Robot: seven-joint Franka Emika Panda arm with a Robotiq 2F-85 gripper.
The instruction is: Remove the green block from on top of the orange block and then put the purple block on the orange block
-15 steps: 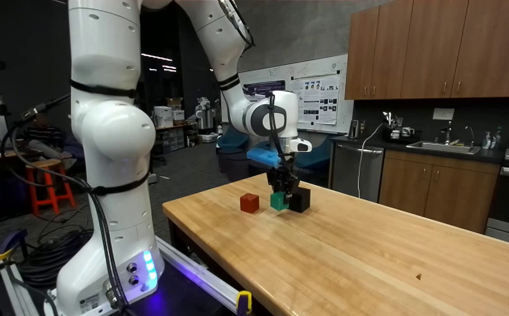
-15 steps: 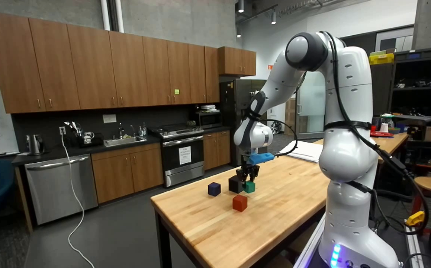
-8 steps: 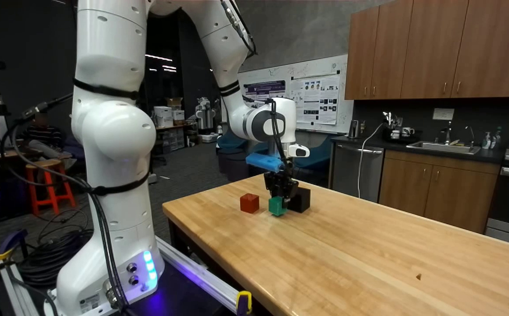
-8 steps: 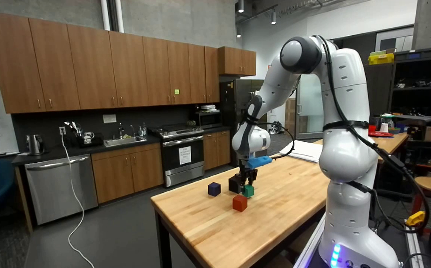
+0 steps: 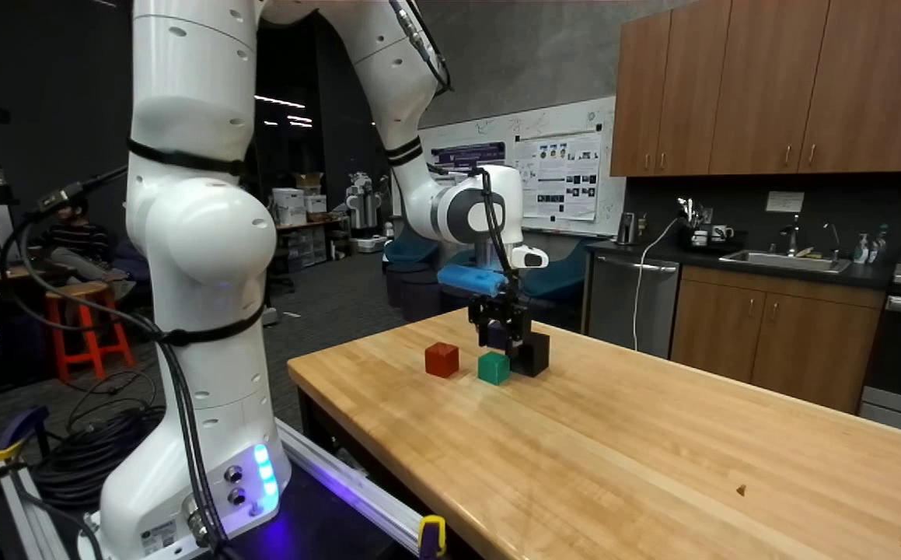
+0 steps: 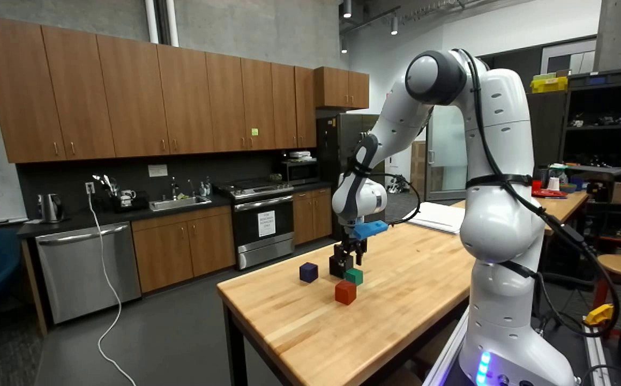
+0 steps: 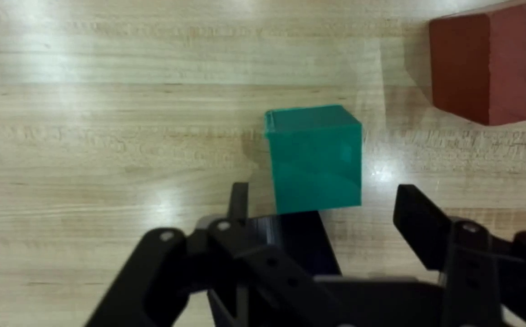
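Beyond the butcher-block bench (image 5: 613,451), a black dish rack (image 6: 140,203) holds a mug (image 6: 127,198). The pincer (image 7: 324,200) gapes wide, gripping nothing. A large black cube (image 5: 536,356) stands just beside the glossy green block (image 7: 316,170), which rests on the bench below the pincer, partly between its fingers (image 7: 421,227) in the wrist view. The red-orange block (image 6: 345,292) and dark purple block (image 6: 308,272) sit nearby.

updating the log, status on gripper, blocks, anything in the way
Gripper open, empty. Green block on wooden table, off orange block. Purple block apart, not yet stacked. Black block near gripper, could snag.
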